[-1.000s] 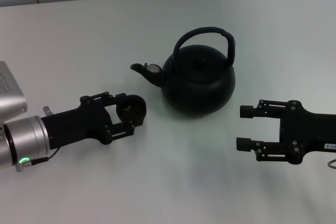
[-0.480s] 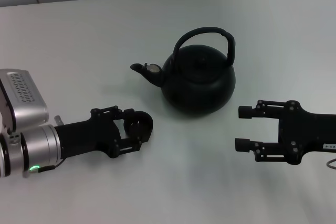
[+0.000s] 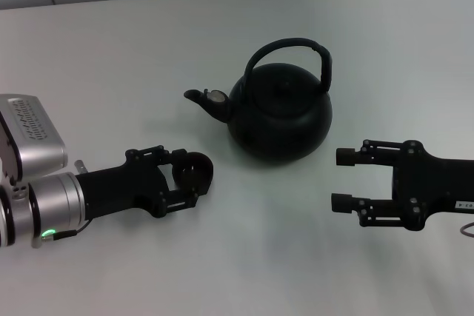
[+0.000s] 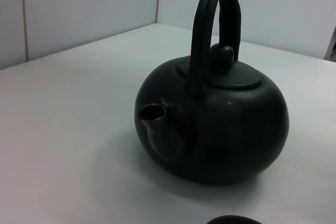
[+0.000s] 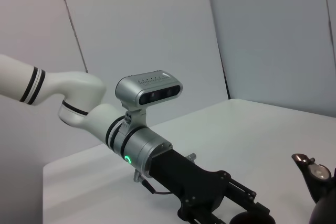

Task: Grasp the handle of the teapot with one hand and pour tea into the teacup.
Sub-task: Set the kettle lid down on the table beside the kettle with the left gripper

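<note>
The left gripper [image 3: 194, 175] is closed around the teacup [image 3: 197, 169], which is held low over the white table [image 3: 111, 72], just in front of and to the left of the teapot [image 3: 280, 112]. The spout [image 3: 201, 99] is pointed toward that side, above the cup and apart from it. The handle [image 3: 289, 53] is seen arched upright over the lid knob [image 4: 224, 55], untouched. Over on the right, the right gripper [image 3: 342, 180] is held wide open with nothing between its fingers, well above the table and to the right of the teapot, not touching it.
</note>
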